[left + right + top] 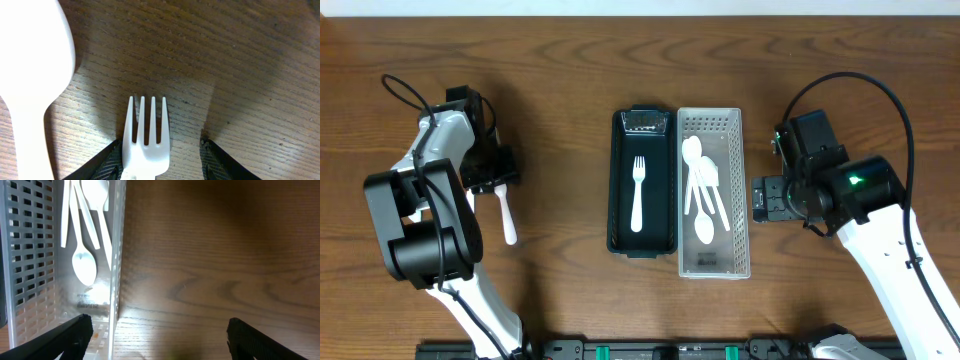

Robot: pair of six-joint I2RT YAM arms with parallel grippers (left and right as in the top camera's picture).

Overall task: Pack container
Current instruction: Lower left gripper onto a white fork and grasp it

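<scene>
Left: the left gripper [161, 151] has its fingers partly spread on either side of a white fork [146, 137]. One finger is against the fork and the other stands clear, so nothing is clamped. A white spoon [30, 75] lies just beside it on the table [560, 80].

Centre: the black container [620, 215] holds a second fork [638, 192]. Side by side with it is a perforated basket [735, 150] of spoons [705, 195].

Right: the right gripper [160, 340] has its fingers wide apart, empty, over the wood just beside the basket.
</scene>
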